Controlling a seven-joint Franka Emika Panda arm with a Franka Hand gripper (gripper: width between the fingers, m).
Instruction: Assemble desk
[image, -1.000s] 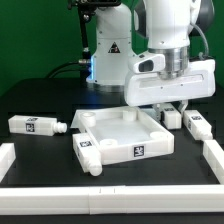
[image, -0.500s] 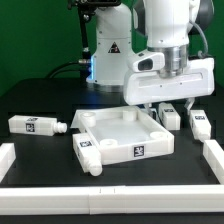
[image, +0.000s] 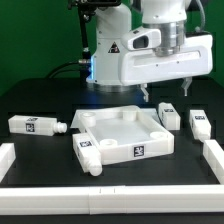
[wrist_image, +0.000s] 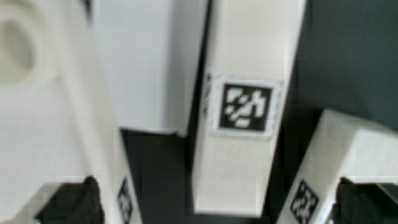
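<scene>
Gripper is hanging over the far part of the black surface, above the third leg, fingers standing wide apart and gripping nothing. The white rimmed tabletop is lying flat mid-surface, showing a black-and-white tag on its near wall. A first leg is lying against its near corner on the exterior view's left. A second leg is sitting well apart toward that left edge, and the third leg and a fourth leg are lying just beside it toward the right edge, all short, white, tagged.
</scene>
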